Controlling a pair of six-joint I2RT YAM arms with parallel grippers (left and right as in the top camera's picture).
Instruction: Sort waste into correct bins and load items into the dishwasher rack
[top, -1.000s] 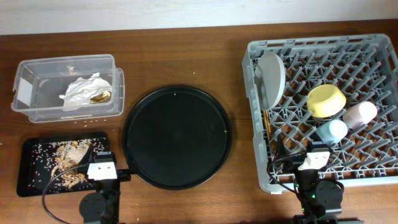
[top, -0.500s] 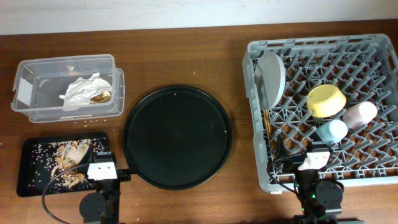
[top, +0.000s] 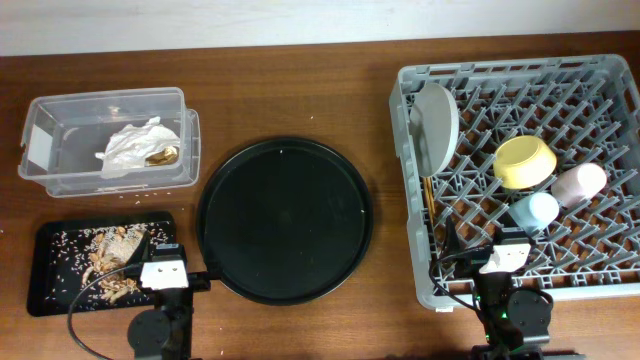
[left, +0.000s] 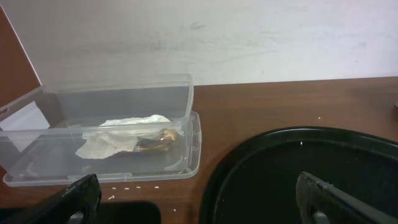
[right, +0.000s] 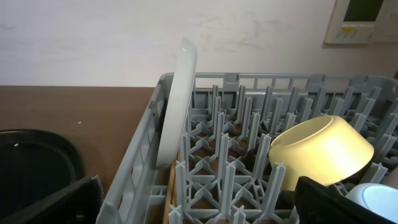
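Observation:
The grey dishwasher rack (top: 415, 180) at the right holds the grey-white plate (top: 437, 124) on edge, the yellow bowl (top: 525, 161), the pink cup (top: 580, 184), the light-blue cup (top: 532, 211) and the chopsticks (top: 428, 200). The clear tub (top: 70, 183) at the far left holds white tissue (top: 128, 145) and the brown-gold wrapper (top: 162, 156). The black rectangular tray (top: 50, 240) holds flaky food scraps (top: 110, 255). My left gripper (left: 199, 199) is open and empty at the near edge between that tray and the round tray. My right gripper (right: 199, 199) is open and empty at the rack's near left corner.
A large round black tray (top: 285, 219) lies in the middle of the wooden table. A few small crumbs lie on the wood just below the clear tub (left: 134, 185). A white wall runs along the far edge.

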